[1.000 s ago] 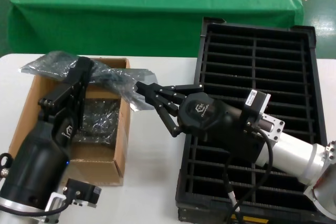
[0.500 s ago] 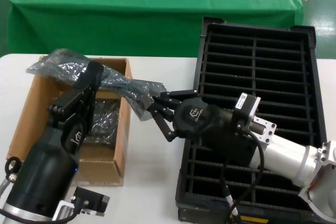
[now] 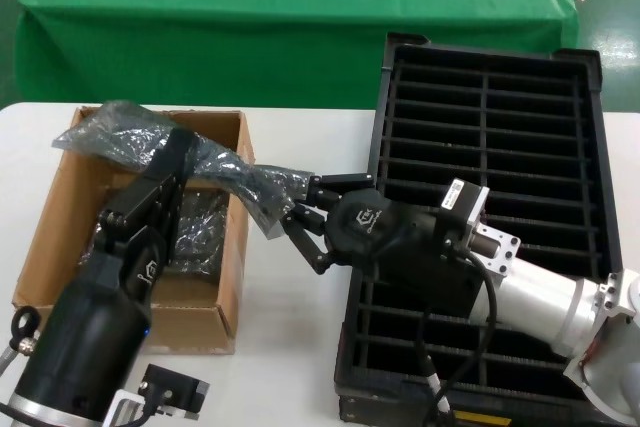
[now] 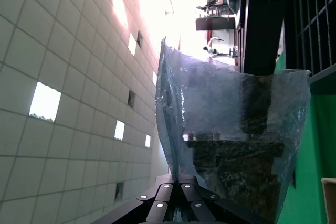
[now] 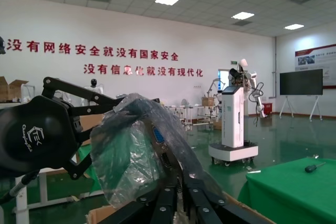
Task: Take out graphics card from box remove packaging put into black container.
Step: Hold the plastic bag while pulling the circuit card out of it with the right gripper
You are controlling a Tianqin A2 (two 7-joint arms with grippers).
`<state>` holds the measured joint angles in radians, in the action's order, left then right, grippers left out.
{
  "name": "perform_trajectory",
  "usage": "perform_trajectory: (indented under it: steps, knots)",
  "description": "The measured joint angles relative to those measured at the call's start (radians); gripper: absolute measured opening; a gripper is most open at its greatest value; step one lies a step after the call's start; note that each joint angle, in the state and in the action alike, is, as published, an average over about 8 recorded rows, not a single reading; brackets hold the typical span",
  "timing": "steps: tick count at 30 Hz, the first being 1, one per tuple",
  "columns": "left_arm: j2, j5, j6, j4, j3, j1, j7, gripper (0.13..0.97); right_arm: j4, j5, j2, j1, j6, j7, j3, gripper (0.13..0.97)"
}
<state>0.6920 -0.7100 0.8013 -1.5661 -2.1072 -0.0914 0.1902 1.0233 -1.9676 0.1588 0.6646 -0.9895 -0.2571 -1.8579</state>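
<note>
The left tool point(image 3: 178, 147) pinches the packaging point(image 3: 150, 142) above the box point(image 3: 60, 237), and the graphics card point(image 4: 236, 150) shows darkly inside the bag. The right tool point(image 3: 290, 209) is pressed together on the bag's other end, over the white worktop point(image 3: 290, 347) between the box and the black container point(image 3: 560, 127).

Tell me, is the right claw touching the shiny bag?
Touching. In the head view the right claw pinches the end of the bag; the right wrist view shows the plastic gathered between its fingers.
</note>
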Motion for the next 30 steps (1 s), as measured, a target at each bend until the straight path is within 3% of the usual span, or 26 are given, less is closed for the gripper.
perform_trajectory:
  steps: [6, 16, 23, 30]
  knots:
    - [-0.005, 0.004, 0.0, 0.005, -0.005, 0.003, 0.005, 0.139, 0.001, 0.003, 0.0, 0.002, -0.006, 0.001, -0.005, 0.169]
    - [-0.017, -0.001, -0.01, -0.002, -0.002, 0.007, 0.021, 0.139, -0.001, 0.008, 0.002, 0.008, -0.021, 0.005, -0.013, 0.291]
    - [0.006, -0.006, -0.024, -0.04, -0.017, 0.03, 0.0, 0.139, -0.004, 0.006, 0.004, 0.008, -0.027, 0.006, -0.012, 0.418]
    - [0.028, 0.002, -0.022, -0.055, -0.028, 0.047, -0.014, 0.139, -0.012, -0.001, 0.004, 0.007, -0.036, -0.003, -0.005, 0.387]
